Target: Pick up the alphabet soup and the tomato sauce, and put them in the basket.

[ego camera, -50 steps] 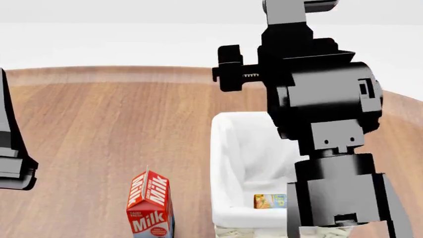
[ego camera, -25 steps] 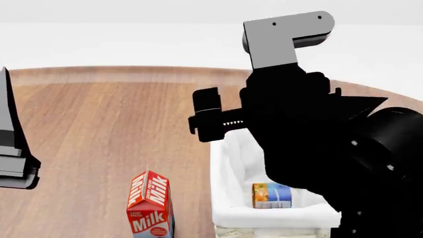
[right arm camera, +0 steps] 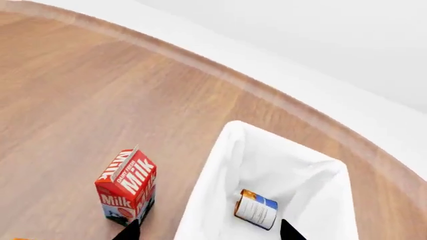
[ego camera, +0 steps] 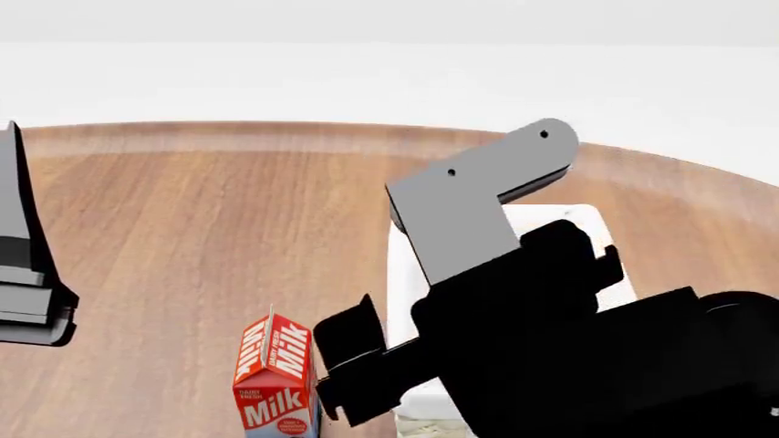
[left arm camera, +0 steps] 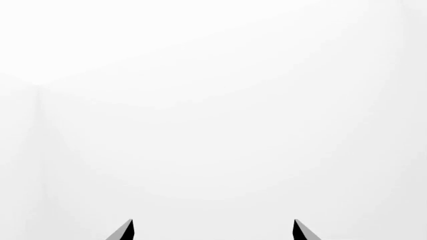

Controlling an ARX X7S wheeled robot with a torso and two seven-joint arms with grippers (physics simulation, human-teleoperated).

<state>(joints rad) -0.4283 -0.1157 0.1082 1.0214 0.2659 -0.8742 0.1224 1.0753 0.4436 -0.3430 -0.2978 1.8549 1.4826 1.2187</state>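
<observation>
With blue-labelled alphabet soup can (right arm camera: 255, 209) lying on its side inside cream cloth-lined basket (right arm camera: 220, 165), I hold right gripper (right arm camera: 208, 231) above it, fingers parted, empty; tomato sauce unseen. Left gripper (left arm camera: 212, 231) idles wide, facing blank white. Red milk carton (right arm camera: 127, 186) stands beside basket.

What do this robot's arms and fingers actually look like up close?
The right arm is chunky matte black with blocky joints, topped by a flat grey L-shaped bracket bearing two small holes. The left arm shows as a dark grey slab. The fingers are thin, pointed and dark. No cables visible.
</observation>
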